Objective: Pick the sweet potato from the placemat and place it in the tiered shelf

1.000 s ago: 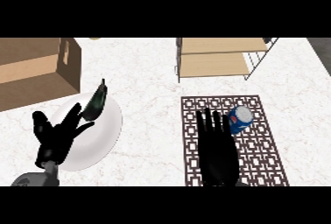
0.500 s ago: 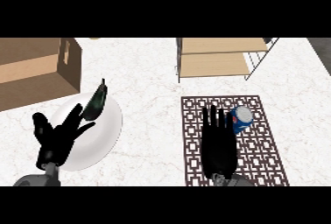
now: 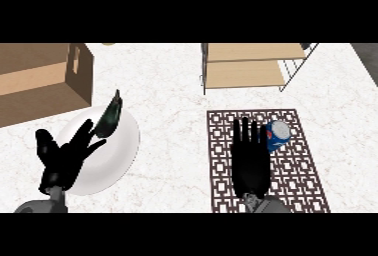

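- White marbled counter top (image 3: 173,95): fills the frame and bears everything listed below.
- Dark brown placemat with an open lattice pattern (image 3: 299,172): lies flat at the right centre of the frame and runs down to the lower edge.
- Blue-and-white rounded object resembling a can (image 3: 278,136): the item to be picked. It lies on the upper right part of the placemat, well below the shelf, and does not look like a sweet potato.
- Right hand (image 3: 251,161): stretched flat over the middle of the placemat, pointing towards the top of the frame. Its fingers are straight, slightly apart and hold nothing. The fingertips are just left of the blue-and-white object, and contact cannot be judged.
- Tiered shelf of pale wooden boards in a thin wire frame (image 3: 247,70): stands at the upper right, above the placemat.
- Round white plate (image 3: 122,150): rests at the left centre.
- Dark green elongated vegetable (image 3: 111,117): lies tilted across the plate's upper rim.
- Left hand (image 3: 63,161): shows at the lower left, over the plate's left side. Its fingers are spread wide and straight and grasp nothing.
- Brown cardboard box (image 3: 37,85): occupies the upper left corner.
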Action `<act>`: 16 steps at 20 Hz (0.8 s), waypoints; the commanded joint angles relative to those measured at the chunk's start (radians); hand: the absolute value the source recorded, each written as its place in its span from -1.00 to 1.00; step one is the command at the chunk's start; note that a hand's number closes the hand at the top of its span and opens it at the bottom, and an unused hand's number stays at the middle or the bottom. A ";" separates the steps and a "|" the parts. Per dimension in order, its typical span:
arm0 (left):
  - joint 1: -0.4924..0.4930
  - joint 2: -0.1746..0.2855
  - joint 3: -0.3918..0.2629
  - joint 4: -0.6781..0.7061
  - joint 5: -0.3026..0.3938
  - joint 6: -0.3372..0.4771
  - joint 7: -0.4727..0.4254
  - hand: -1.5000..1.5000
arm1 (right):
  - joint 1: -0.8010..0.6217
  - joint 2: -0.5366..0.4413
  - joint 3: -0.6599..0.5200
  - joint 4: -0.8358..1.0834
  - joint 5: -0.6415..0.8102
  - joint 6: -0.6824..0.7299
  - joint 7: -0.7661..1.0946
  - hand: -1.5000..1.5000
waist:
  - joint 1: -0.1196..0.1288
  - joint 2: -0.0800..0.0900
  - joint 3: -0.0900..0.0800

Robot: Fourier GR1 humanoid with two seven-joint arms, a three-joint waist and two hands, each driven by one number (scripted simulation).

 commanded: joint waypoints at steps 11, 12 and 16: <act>0.016 -0.035 0.005 -0.017 -0.041 0.001 0.032 0.00 | -0.004 -0.032 0.007 0.239 0.023 0.109 -0.200 1.00 | 0.012 0.006 -0.004; -0.008 -0.037 0.013 -0.001 -0.039 0.004 0.043 0.00 | -0.034 -0.027 -0.019 0.186 -0.011 0.121 -0.230 1.00 | 0.002 0.005 -0.004; -0.018 -0.020 0.046 0.026 -0.033 -0.021 0.032 0.00 | -0.058 0.065 -0.051 0.193 -0.024 0.065 -0.232 1.00 | 0.001 0.004 -0.004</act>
